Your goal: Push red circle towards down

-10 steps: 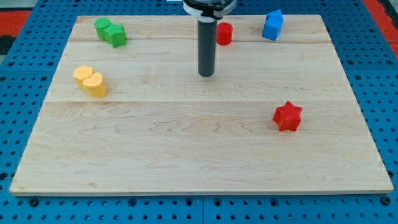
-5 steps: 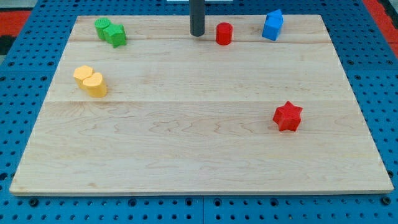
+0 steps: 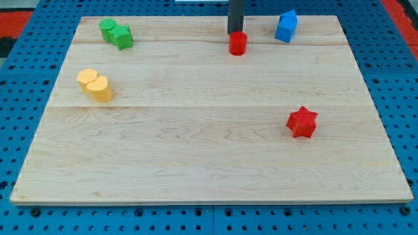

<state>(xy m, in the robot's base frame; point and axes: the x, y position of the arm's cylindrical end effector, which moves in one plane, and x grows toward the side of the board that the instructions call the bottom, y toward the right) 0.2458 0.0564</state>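
The red circle [image 3: 238,44] is a small red cylinder near the view's top, a little right of the middle of the wooden board [image 3: 209,156]. My tip [image 3: 235,32] is the lower end of the dark rod. It sits just above the red circle in the view and touches its top edge.
A blue block [image 3: 286,26] stands at the top right, close to the red circle. A red star [image 3: 302,122] lies at the right. A green block [image 3: 115,33] is at the top left and a yellow block [image 3: 95,85] at the left.
My tip moved from the board's middle up to the top edge, then right to a spot above the red circle. The red circle has shifted down a little.
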